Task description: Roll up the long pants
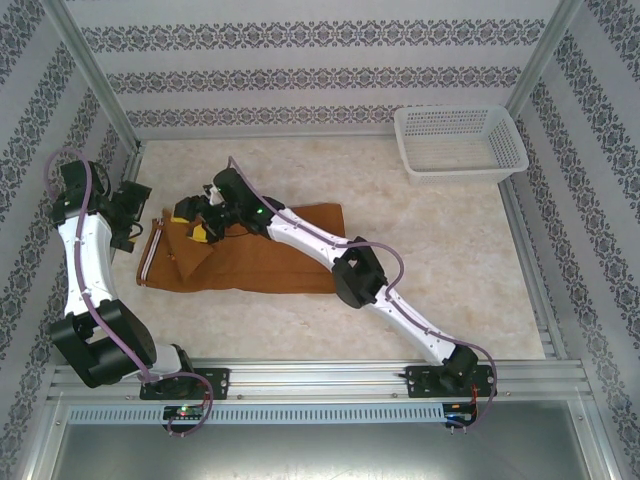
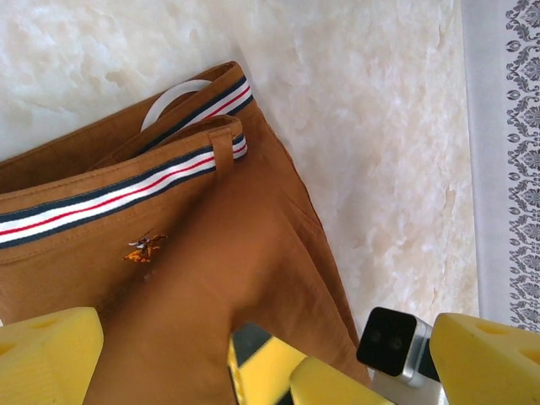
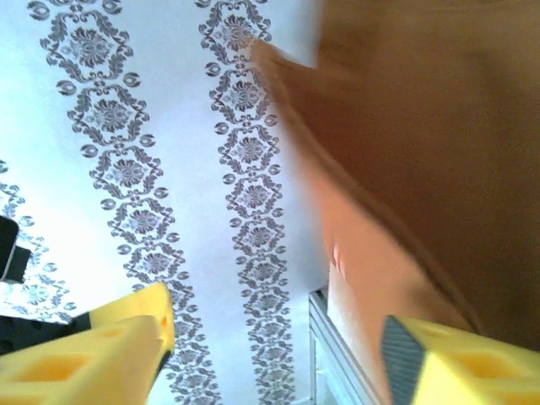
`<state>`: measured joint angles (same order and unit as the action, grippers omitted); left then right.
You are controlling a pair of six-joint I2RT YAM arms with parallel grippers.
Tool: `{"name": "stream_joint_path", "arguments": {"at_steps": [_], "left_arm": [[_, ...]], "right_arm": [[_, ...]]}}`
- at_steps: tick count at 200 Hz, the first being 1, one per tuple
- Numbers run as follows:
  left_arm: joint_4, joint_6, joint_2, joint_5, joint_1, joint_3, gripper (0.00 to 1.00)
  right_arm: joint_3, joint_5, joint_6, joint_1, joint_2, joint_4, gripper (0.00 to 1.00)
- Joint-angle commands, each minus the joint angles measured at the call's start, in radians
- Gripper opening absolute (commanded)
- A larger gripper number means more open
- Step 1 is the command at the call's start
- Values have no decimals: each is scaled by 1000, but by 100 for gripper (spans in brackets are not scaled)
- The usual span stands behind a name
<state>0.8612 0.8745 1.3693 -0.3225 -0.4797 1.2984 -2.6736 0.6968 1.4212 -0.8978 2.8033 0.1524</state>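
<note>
Top external: long pants lie flat on the table, waist end lt, legs running rt. No roll formed yet, so barely begun. Right gripper reaches across, arm stretched long, w/ a flap of waist cloth turned up at it. Left gripper hovers by the waistband.

Left wrist: fingers spread wide, nothing held.

Right wrist: tilted toward the wall, fingers apart, blurred cloth resting against one, not pinched.

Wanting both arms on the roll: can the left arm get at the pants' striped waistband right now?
Probably yes. The left gripper hangs open over the pants, close to the waistband, with nothing between them; the right arm crosses the cloth further along.
</note>
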Motion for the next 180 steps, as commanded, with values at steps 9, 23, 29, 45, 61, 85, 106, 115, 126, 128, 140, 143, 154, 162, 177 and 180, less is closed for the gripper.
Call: {"name": "stream_joint_path", "arguments": {"at_steps": [9, 23, 29, 45, 61, 85, 106, 115, 126, 128, 140, 143, 154, 162, 177, 180], "left_arm": [[27, -3, -37, -17, 1, -20, 100], [21, 3, -44, -25, 1, -25, 100], [16, 6, -48, -35, 1, -28, 100], [-8, 21, -57, -80, 4, -48, 87], [-24, 46, -81, -84, 28, -83, 42], [-15, 77, -111, -66, 87, -134, 0], [-65, 145, -146, -38, 188, -228, 0], [-110, 187, -158, -21, 242, -282, 0], [-157, 234, -160, 12, 309, -335, 0], [-165, 241, -159, 20, 323, -343, 0], [-231, 278, -135, 50, 384, -385, 0], [-260, 282, -125, 54, 395, -396, 0], [-318, 300, -78, 84, 433, -413, 0], [-336, 304, -30, 106, 450, -409, 0], [-333, 288, 60, 145, 471, -366, 0], [-330, 282, 77, 151, 474, -354, 0]], "right_arm": [[-56, 1, -4, 4, -3, -50, 85], [-41, 12, -54, 14, -30, -6, 85], [-28, 17, -78, 18, -49, 10, 81], [27, 36, -182, 34, -115, 67, 55], [60, 27, -359, 57, -191, 250, 0], [133, -110, -716, 111, -330, 620, 0], [337, -262, -914, 177, -473, 756, 0], [436, -278, -949, 208, -525, 763, 0], [554, -281, -979, 251, -570, 761, 0], [570, -281, -984, 259, -577, 761, 0], [664, -298, -1011, 290, -612, 754, 0], [680, -299, -1019, 297, -618, 750, 0], [741, -298, -1039, 314, -636, 731, 0], [775, -301, -1047, 321, -643, 718, 0], [810, -309, -1074, 323, -636, 707, 0], [817, -310, -1079, 323, -634, 703, 0]]}}
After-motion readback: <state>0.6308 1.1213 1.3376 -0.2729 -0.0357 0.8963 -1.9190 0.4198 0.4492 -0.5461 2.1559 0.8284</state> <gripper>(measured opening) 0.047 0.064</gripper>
